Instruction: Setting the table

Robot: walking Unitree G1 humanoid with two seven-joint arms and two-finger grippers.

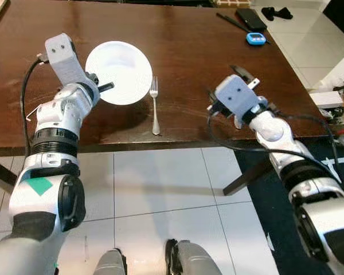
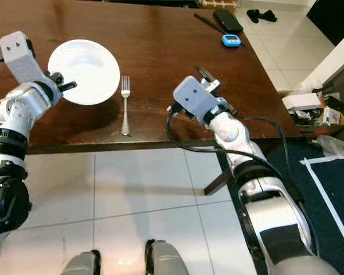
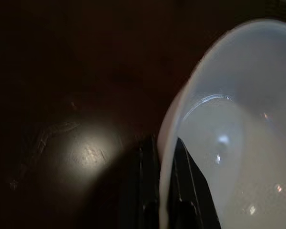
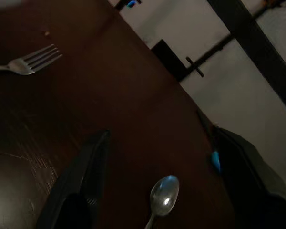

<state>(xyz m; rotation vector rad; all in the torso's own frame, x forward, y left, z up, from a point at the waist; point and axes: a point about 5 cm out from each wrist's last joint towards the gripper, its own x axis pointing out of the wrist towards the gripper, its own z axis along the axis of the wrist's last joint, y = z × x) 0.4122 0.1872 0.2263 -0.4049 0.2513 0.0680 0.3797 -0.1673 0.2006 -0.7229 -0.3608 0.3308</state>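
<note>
The left claw [image 1: 107,87] grips the white plate's [image 1: 119,71] rim; a fork [image 1: 155,105] lies just beyond. The right claw [image 4: 133,200] is open and empty above the worktop [image 1: 183,51].

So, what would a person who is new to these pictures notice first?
Most likely the white plate on the dark wooden table, its rim pinched by the left end effector. A fork lies just to the plate's right. Further right, the right end effector is open and empty, with a spoon lying on the table.
</note>
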